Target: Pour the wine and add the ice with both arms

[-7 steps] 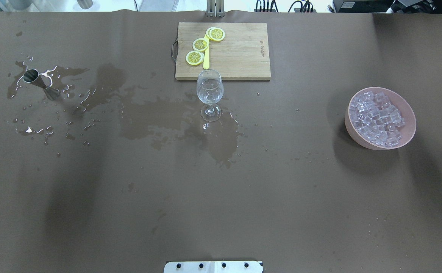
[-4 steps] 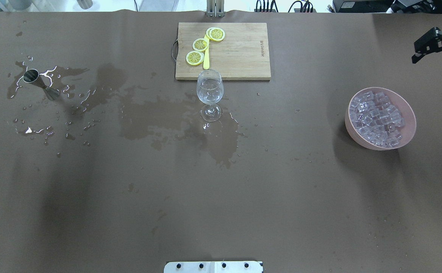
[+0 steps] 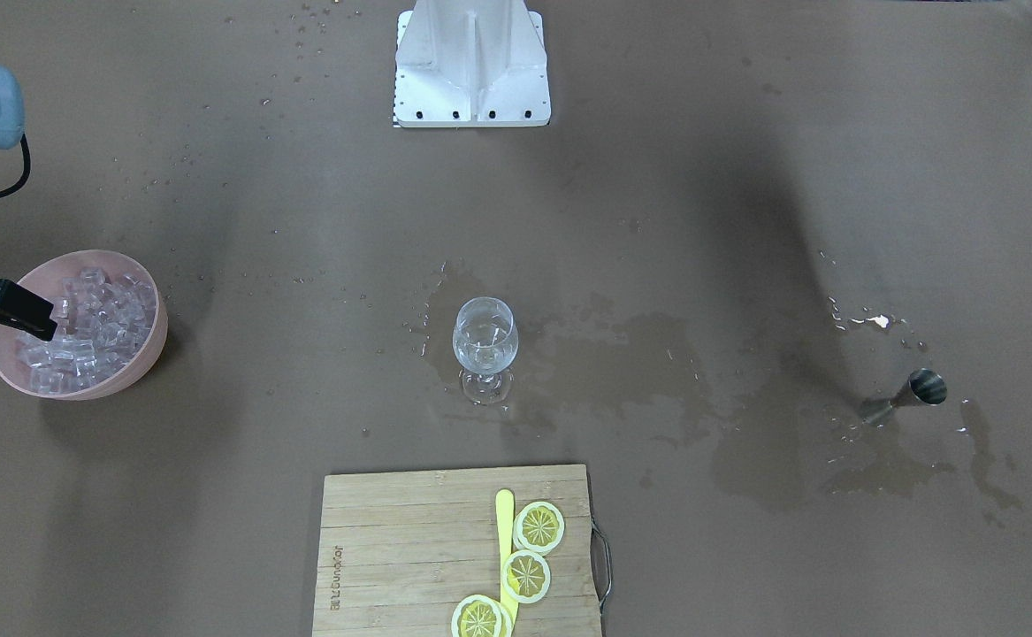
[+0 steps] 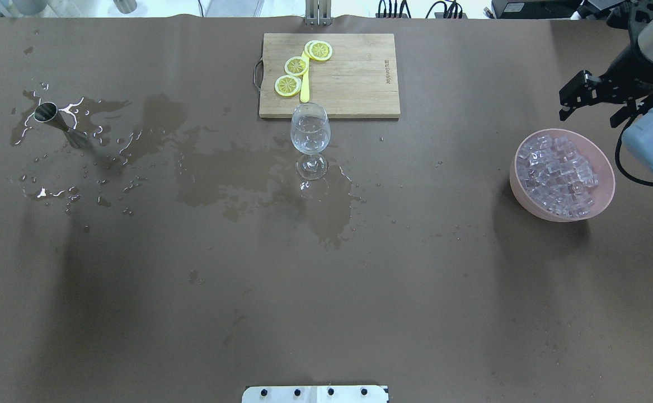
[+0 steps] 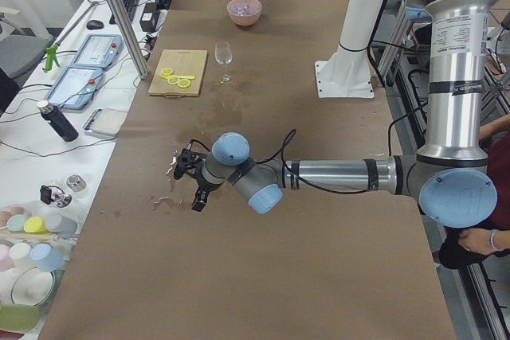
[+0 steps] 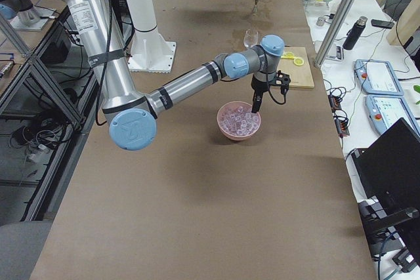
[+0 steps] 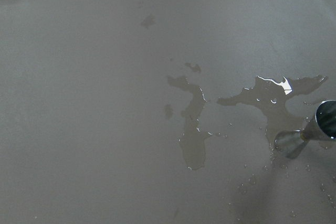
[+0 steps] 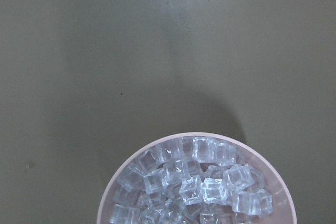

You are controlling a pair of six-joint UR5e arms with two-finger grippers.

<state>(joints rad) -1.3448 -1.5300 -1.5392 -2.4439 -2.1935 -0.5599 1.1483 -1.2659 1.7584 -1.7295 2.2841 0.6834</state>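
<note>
The wine glass [image 4: 310, 134] stands upright mid-table with a little clear wine in it, also in the front view [image 3: 484, 341]. The ice [image 4: 557, 173] fills a pink bowl [image 4: 513, 182] on the right and shows in the right wrist view [image 8: 194, 182]. My right gripper [image 4: 592, 110] hovers open and empty just beyond the bowl's far rim; one finger [image 3: 25, 317] overlaps the bowl in the front view. My left gripper [image 5: 191, 185] hangs above the table's left end near a tipped metal jigger [image 4: 52, 117]; it is open.
Spilled liquid [image 4: 259, 173] spreads from the jigger [image 7: 315, 129] to the glass. A wooden cutting board [image 4: 354, 78] with lemon slices [image 4: 296, 66] and a yellow tool lies behind the glass. A white bracket [image 4: 315, 393] sits at the near edge.
My right arm has come in from the right edge and moved left, and its gripper now hangs just beyond the ice bowl. Glass, jigger and bowl have not moved.
</note>
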